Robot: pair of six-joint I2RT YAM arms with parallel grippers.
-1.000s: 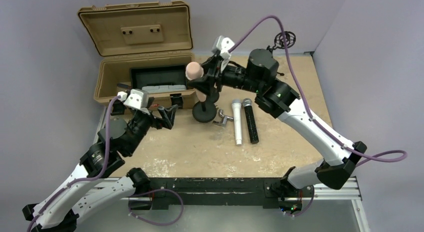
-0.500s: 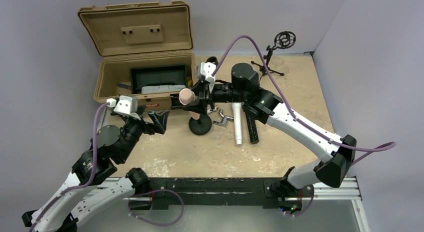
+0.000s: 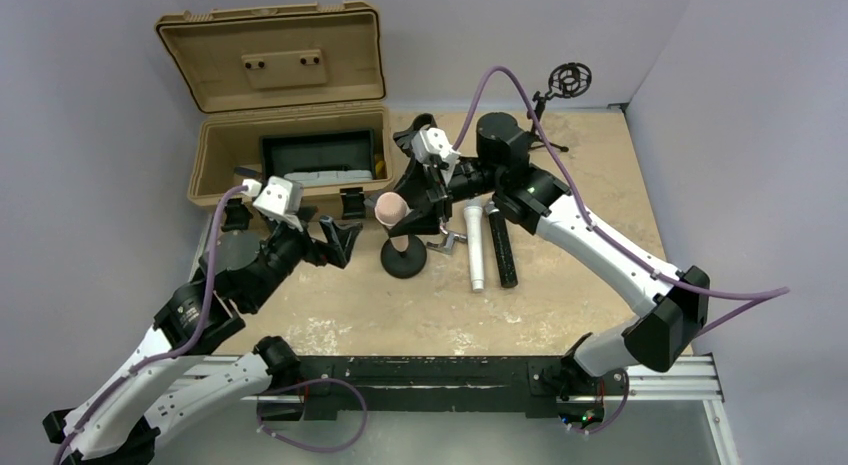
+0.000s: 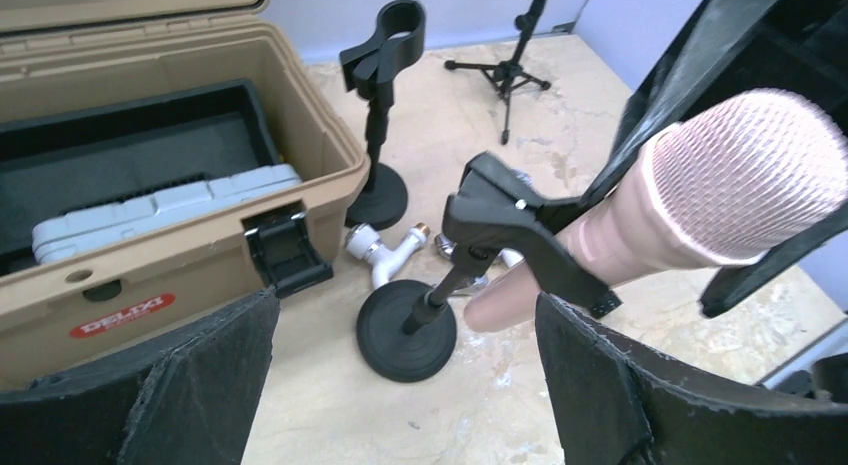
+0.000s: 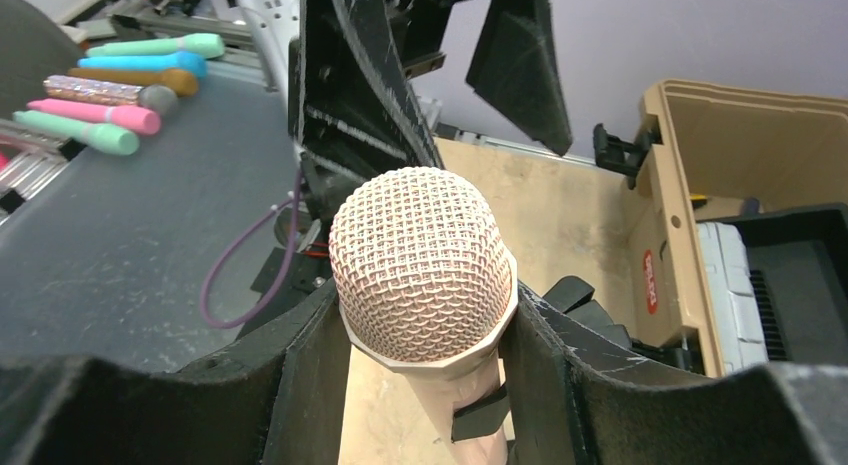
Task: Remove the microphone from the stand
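A pink microphone (image 3: 390, 211) sits tilted in the black clip (image 4: 512, 223) of a small stand with a round base (image 3: 403, 258). My right gripper (image 3: 412, 203) is shut on the microphone's mesh head (image 5: 420, 257), one finger (image 5: 300, 377) pressed on each side. The microphone's body is still held in the clip. My left gripper (image 3: 336, 237) is open and empty, just left of the stand. In the left wrist view its fingers (image 4: 618, 395) frame the base (image 4: 405, 331).
An open tan case (image 3: 290, 157) stands at the back left. A silver microphone (image 3: 474, 241), a black microphone (image 3: 501, 247) and a metal fitting (image 3: 446, 244) lie right of the stand. A second, empty stand (image 4: 383, 95) is beside the case. A tripod mount (image 3: 563, 83) stands behind.
My right gripper has swung the microphone and its stand nearer, and the base now rests closer to me. My left gripper has shifted a little beside it.
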